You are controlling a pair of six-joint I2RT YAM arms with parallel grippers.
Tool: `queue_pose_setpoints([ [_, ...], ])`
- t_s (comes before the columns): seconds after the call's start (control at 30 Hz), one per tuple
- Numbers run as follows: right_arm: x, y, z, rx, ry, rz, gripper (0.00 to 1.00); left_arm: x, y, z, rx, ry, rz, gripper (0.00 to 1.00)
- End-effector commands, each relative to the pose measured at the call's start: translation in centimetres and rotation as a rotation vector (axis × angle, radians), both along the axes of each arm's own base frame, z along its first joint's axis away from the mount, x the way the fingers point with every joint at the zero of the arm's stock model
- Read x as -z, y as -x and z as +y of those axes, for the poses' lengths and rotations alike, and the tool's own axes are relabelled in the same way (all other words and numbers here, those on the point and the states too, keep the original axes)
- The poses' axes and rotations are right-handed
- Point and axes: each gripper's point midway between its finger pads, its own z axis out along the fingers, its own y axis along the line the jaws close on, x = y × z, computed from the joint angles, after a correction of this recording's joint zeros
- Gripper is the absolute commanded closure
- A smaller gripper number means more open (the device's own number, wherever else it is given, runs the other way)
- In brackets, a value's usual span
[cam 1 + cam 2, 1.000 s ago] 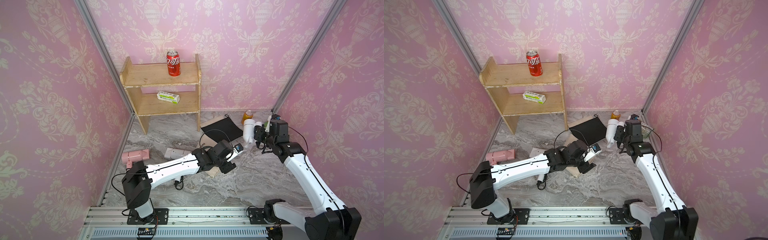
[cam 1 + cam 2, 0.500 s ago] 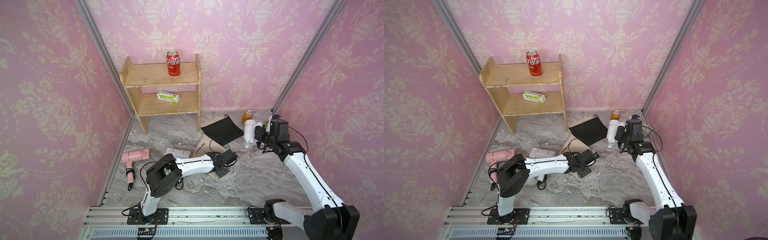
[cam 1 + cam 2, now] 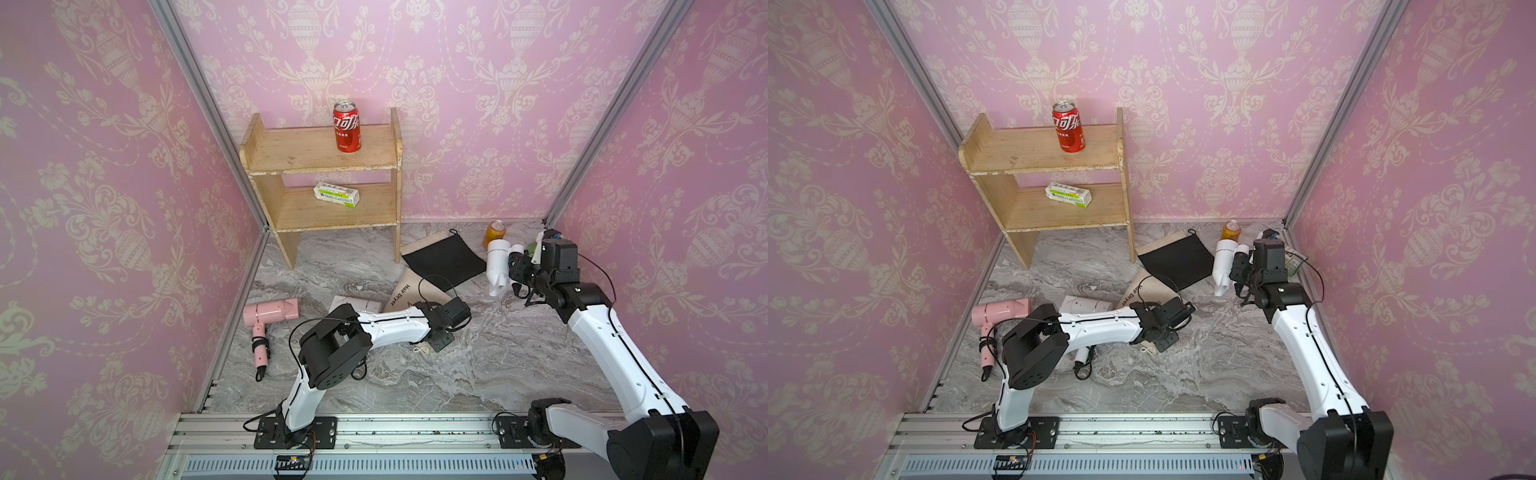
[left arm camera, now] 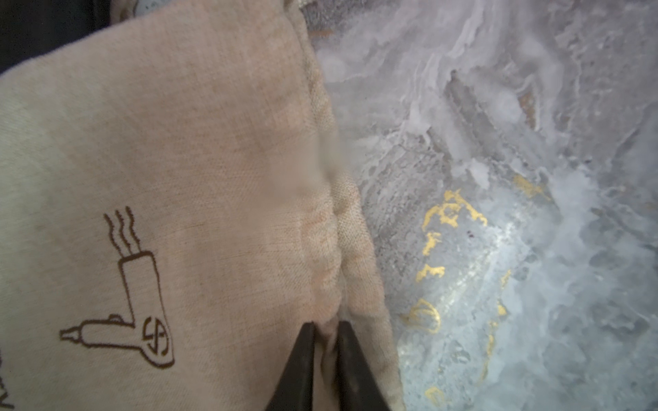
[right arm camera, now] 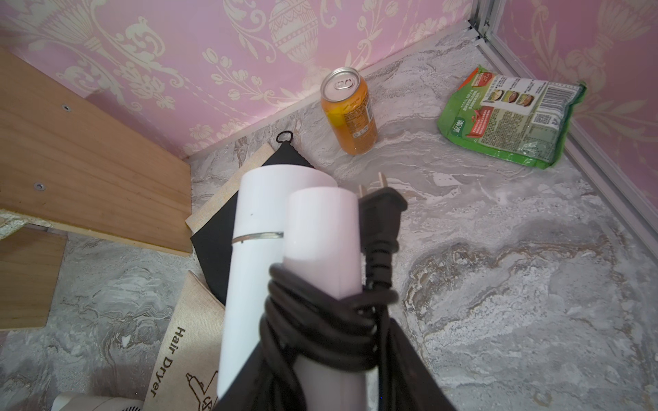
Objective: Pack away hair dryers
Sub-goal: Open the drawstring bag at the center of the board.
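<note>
My left gripper [image 4: 325, 331] is shut on a pinched fold at the edge of the beige "Hair Dryer" pouch [image 4: 185, 170]. In both top views it [image 3: 440, 341] presses down on the pouch's [image 3: 405, 293] near end. At the back right, my right gripper [image 3: 513, 274] is shut on a white hair dryer [image 3: 496, 259] held above the floor. Its handle is folded and its black cord is wrapped round it [image 5: 270, 213]. A pink hair dryer [image 3: 272, 311] lies by the left wall. Another white hair dryer [image 3: 357, 305] is partly hidden behind my left arm.
A black pouch [image 3: 444, 262] lies flat behind the beige one. An orange can [image 5: 350, 114] and a green packet [image 5: 509, 117] sit in the back right corner. A wooden shelf [image 3: 324, 166] at the back holds a red can [image 3: 347, 126] and a small box [image 3: 336, 195].
My left arm has folded back and come down onto the beige pouch, and its jaws have closed on the fabric. The right arm and its white dryer have stayed put.
</note>
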Motion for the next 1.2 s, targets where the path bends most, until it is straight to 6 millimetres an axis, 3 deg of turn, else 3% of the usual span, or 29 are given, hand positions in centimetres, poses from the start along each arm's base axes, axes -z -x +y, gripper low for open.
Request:
queue_pose_setpoints([
  [0.0, -2.1, -1.0, 0.1, -0.005, -0.016, -0.07, 0.72, -0.6, -0.7, -0.1, -0.013, 0.011, -0.005, 1.0],
  [0.17, -2.0, -1.0, 0.1, -0.008, -0.012, -0.064, 0.72, -2.0, -0.9, -0.3, -0.016, 0.047, -0.013, 1.0],
  [0.4, -2.4, -0.8, 0.3, -0.024, -0.013, -0.073, 0.72, -7.6, -3.1, 1.0, -0.034, 0.132, -0.085, 1.0],
  [0.6, -3.1, 0.1, 1.3, -0.083, -0.021, -0.097, 0.71, -12.3, -5.9, 3.6, -0.082, 0.206, -0.151, 1.0],
  [0.8, -2.5, 1.8, 3.8, -0.198, -0.043, -0.074, 0.71, -13.0, -7.6, 5.7, -0.134, 0.212, -0.165, 1.0],
  [1.17, 1.5, 6.1, 10.7, -0.471, -0.056, 0.072, 0.71, -14.6, -9.0, 5.8, -0.184, 0.272, -0.187, 1.0],
])
